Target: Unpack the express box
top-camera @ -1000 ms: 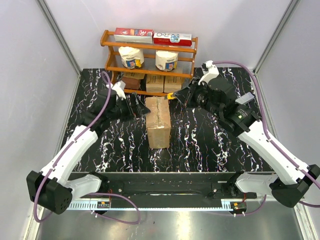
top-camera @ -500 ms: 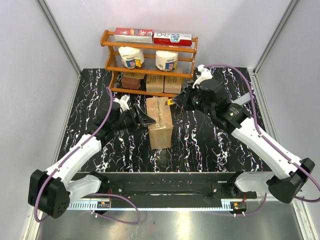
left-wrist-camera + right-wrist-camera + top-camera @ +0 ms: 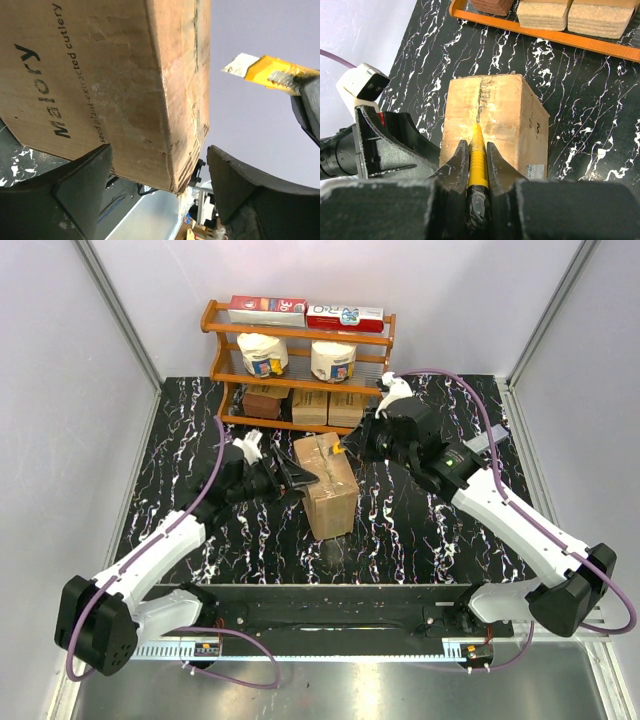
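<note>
I see the express box (image 3: 328, 487) mid-tabletop (image 3: 420, 530), skewed, its near end swung right. My left tool (image 3: 303, 478) straddles the box's near-left corner, fingers (image 3: 75, 187) spread on either side. My right tool (image 3: 352, 443) pinches a yellow cutter (image 3: 476, 155), blade over the box's taped seam. Beyond stands the wooden shelf (image 3: 300, 332).

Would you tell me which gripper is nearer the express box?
Left. The left gripper straddles the express box corner; the right gripper holds the yellow knife above its top seam.
</note>
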### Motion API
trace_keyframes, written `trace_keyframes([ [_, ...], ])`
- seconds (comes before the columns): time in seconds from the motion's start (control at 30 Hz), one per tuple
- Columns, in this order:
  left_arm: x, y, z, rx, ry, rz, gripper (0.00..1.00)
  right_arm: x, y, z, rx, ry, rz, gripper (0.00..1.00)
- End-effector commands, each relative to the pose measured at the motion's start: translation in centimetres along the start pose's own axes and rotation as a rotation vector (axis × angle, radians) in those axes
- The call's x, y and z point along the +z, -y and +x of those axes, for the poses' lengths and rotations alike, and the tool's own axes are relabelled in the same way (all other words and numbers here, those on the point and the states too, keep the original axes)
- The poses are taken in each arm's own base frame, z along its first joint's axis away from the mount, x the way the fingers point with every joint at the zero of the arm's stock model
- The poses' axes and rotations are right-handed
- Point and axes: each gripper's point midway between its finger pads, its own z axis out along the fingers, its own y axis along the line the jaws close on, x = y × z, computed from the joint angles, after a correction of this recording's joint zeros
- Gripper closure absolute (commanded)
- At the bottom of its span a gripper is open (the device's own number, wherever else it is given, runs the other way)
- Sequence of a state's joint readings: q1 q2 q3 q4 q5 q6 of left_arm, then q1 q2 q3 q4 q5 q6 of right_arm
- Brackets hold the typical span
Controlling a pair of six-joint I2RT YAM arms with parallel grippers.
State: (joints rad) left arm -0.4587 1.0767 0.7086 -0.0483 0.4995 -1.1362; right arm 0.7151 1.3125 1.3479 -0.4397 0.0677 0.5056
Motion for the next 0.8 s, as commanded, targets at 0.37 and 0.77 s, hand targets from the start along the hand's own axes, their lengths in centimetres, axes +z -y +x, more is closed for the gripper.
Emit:
trace_keyframes([
  [0.37,1.0,2.2,-10.1,0.227,0.280,-0.234,0.11,0.9,-2.3,-3.6,-0.144,0.144,-0.040,1.00],
  [0.77,2.0,-0.5,-10.5,0.226,0.266,-0.333,0.15,2.8,-3.7,-4.5,-0.253,0.214,0.020,1.00],
])
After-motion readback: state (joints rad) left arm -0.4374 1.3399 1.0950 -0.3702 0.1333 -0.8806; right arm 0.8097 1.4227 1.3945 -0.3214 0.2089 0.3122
